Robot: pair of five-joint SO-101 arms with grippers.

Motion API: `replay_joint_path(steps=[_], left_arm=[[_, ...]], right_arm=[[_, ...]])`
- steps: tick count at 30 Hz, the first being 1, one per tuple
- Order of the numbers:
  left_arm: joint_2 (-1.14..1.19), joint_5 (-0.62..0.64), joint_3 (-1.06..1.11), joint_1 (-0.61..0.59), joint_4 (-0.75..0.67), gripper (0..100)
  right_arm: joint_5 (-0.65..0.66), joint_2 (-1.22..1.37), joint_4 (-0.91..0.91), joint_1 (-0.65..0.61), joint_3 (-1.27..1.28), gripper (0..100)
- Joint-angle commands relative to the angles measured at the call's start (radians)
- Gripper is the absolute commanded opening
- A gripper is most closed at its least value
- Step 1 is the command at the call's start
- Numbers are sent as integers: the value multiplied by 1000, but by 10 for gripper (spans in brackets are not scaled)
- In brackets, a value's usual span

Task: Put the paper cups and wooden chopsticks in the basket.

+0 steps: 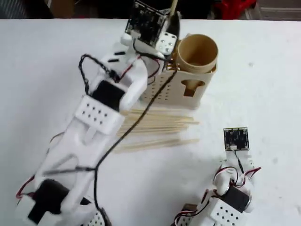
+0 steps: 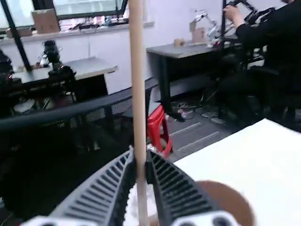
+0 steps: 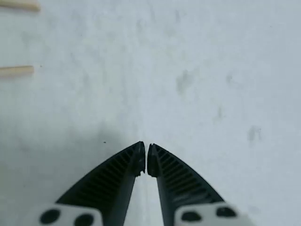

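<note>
My left gripper (image 2: 139,157) is shut on a wooden chopstick (image 2: 138,70), which stands upright between the jaws. In the high view this gripper (image 1: 170,26) hangs over the far side of the beige basket (image 1: 171,92), with the chopstick (image 1: 173,8) sticking up. A tan paper cup (image 1: 197,52) stands in the basket; its rim (image 2: 225,202) shows below the left jaws. Several chopsticks (image 1: 157,127) lie in a loose pile on the table in front of the basket. My right gripper (image 3: 145,149) is shut on nothing, low over the white table, near two chopstick ends (image 3: 16,71).
The left arm (image 1: 101,113) stretches from the near left corner across the chopstick pile to the basket. The right arm (image 1: 233,193) sits folded at the near right. The white table (image 1: 263,94) ends just behind the basket; chairs and desks stand beyond it.
</note>
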Motion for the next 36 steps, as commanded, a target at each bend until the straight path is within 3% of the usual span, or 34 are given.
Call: replay_joint_path(steps=[1,5,16,19,22,27,30,36], left_arm=[[74,12,-87,-74,-31,33],[88,48,-95,-105,-21,70],[-87,77,-94,-99,219,79],[-176,77,-92,-99,420,79],[-255,61,-92,-76,712,79],[-300,-247,-54,-8,1079,79],[-298,-399,149,39,1060,79],[-194,-548,554,58,790,83]], right_arm=[[-3,5,-13,4,8,23],[-2,5,-13,4,8,23],[-2,5,-13,4,8,23],[-2,5,-13,4,8,23],[-2,5,-13,4,8,23],[-2,5,-13,4,8,23],[-2,5,-13,4,8,23],[-2,5,-13,4,8,23]])
